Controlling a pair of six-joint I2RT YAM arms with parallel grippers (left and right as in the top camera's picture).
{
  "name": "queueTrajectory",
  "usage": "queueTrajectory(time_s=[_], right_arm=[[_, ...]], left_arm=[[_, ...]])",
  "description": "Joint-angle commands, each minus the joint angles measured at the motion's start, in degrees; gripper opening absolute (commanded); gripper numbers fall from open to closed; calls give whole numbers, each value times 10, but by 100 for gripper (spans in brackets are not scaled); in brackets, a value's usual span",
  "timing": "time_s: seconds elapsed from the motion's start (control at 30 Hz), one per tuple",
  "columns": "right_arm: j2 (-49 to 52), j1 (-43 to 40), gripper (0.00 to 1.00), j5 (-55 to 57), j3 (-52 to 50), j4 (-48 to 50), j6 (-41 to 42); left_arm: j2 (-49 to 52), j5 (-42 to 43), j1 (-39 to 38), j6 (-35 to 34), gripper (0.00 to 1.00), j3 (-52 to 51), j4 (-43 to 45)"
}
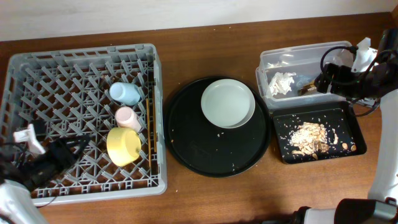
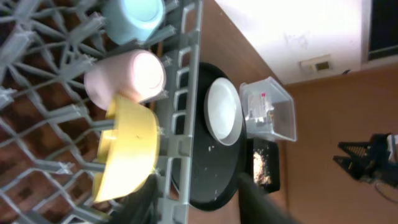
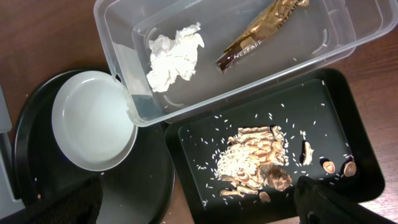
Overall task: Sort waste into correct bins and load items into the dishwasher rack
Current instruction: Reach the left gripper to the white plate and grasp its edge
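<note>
Hovering at the rack's (image 1: 18, 68) seven o'clock, your left gripper (image 2: 196, 205), jaws apart, empty, flanks the bowl (image 1: 123, 146) tipped on pegs to drain; right gripper (image 3: 199, 193) gapes over the tub (image 1: 268, 60), plate (image 1: 227, 103) waiting on the round tray (image 1: 186, 137).

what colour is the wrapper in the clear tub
Shiny brown-gold wrapper, clearest in the right wrist view.

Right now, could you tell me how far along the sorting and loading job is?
Done: napkin and wrapper in the clear tub, scraps in the black tray, blue cup, pink cup and yellow bowl in the rack. In hand: nothing; left gripper and right gripper both open. Left: the plate on the round tray; chopsticks unclear.
</note>
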Motion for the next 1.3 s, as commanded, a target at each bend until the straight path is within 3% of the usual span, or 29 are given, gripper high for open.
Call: queueTrajectory(time_s=[0.0,0.1,0.17,0.33,0.4,0.47,0.53,0.73,0.87,0.97,1.1,1.13,1.2,1.27], right_arm=[[0,-2,99,3,0,0,2],[0,-2,99,3,0,0,2],[0,-2,99,3,0,0,2],[0,-2,99,3,0,0,2],[0,-2,99,3,0,0,2],[0,-2,99,3,0,0,2],[0,-2,99,3,0,0,2],[0,-2,99,3,0,0,2],[0,-2,99,3,0,0,2],[0,-2,99,3,0,0,2],[0,-2,99,3,0,0,2],[0,-2,99,3,0,0,2],[0,-2,99,3,0,0,2],[0,-2,99,3,0,0,2]], left_arm=[[-78,-127,-106,-99,0,9,26],[-105,-287,-271,-207,0,9,75],[-95,-350,-358,-247,0,8,97],[-18,-357,-525,-251,0,8,126],[27,-363,-561,-219,0,8,127],[80,-421,-576,-226,0,8,118],[130,-538,-575,-275,0,8,106],[144,-701,-530,-362,0,8,71],[143,-702,-496,-367,0,10,73],[115,-637,-514,-340,0,51,72],[38,-551,-631,-341,18,143,142],[28,-530,-675,-341,43,144,193],[35,-530,-735,-341,59,142,262],[71,-530,-795,-341,64,139,335]])
